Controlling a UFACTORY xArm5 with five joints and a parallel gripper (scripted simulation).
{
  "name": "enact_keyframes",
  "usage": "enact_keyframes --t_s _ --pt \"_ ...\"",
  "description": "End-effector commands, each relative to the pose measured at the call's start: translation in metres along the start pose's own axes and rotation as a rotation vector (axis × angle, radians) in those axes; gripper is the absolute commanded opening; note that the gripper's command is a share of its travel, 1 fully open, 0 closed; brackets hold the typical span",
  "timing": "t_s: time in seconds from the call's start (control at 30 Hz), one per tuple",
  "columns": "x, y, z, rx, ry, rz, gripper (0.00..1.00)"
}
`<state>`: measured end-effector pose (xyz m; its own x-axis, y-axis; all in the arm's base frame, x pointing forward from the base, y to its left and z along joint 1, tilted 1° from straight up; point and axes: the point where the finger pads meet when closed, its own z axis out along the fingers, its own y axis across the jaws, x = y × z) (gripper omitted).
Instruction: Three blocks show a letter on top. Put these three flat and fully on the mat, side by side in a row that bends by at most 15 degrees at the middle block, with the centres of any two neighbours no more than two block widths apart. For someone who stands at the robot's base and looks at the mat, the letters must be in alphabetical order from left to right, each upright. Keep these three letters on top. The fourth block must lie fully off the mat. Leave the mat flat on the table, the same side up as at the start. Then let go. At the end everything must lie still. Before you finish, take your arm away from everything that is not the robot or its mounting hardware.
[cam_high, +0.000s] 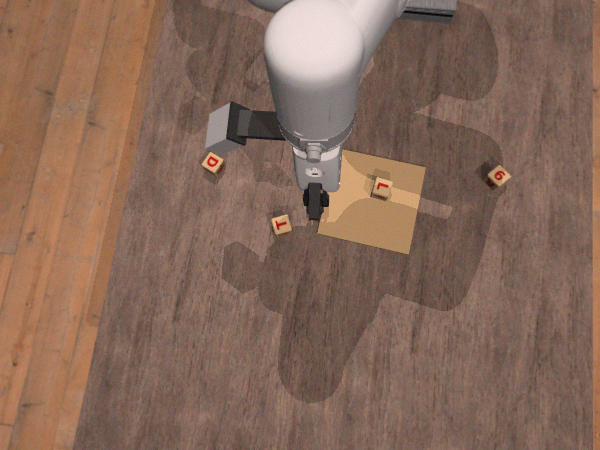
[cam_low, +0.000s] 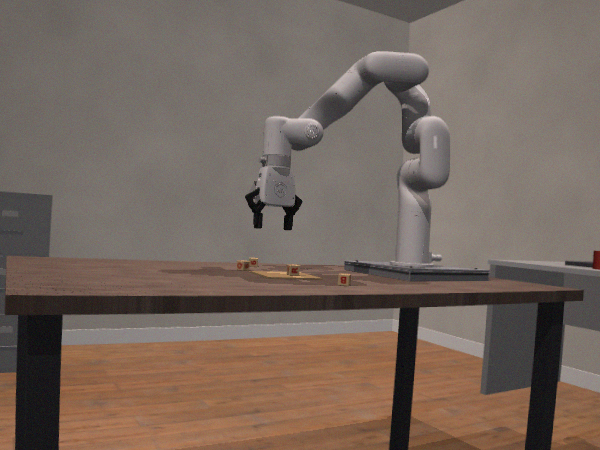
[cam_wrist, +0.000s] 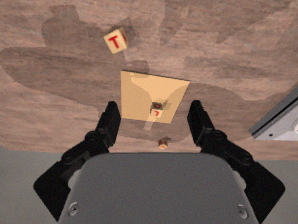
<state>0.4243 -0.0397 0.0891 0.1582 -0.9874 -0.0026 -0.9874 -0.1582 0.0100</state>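
Black two-finger pincer (cam_low: 272, 221) fully open, nothing in it, hanging high above the dark wood desk (cam_low: 100, 285), over the left edge of the tan square mat (cam_high: 395, 230) in the top view.

Clock directions per top view, mat as centre:
- Wooden cube with red L (cam_high: 382, 188) on the mat, in the upper half near the middle, well inside all four edges. Free mat on both sides of it.
- Wooden cube with red T (cam_high: 281, 224) off the mat at 9 o'clock, just beside its left edge.
- Wooden cube with red D (cam_high: 213, 163) further out at 10 o'clock, well apart from the mat.
- Wooden cube with red 6 (cam_high: 498, 175) off the mat at 2 o'clock, well apart.

Mat slightly rotated against the desk edges. All cubes flat, none exactly square to the mat. L's top points toward the right of the top view, T's toward the left.
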Motion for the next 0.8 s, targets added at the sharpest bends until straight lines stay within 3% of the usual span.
enact_keyframes --t_s 0.0,0.77 --pt "-0.010 -0.002 0.001 0.004 0.001 -0.139 1.00" --pt "-0.050 0.000 0.009 0.001 0.002 -0.673 1.00"
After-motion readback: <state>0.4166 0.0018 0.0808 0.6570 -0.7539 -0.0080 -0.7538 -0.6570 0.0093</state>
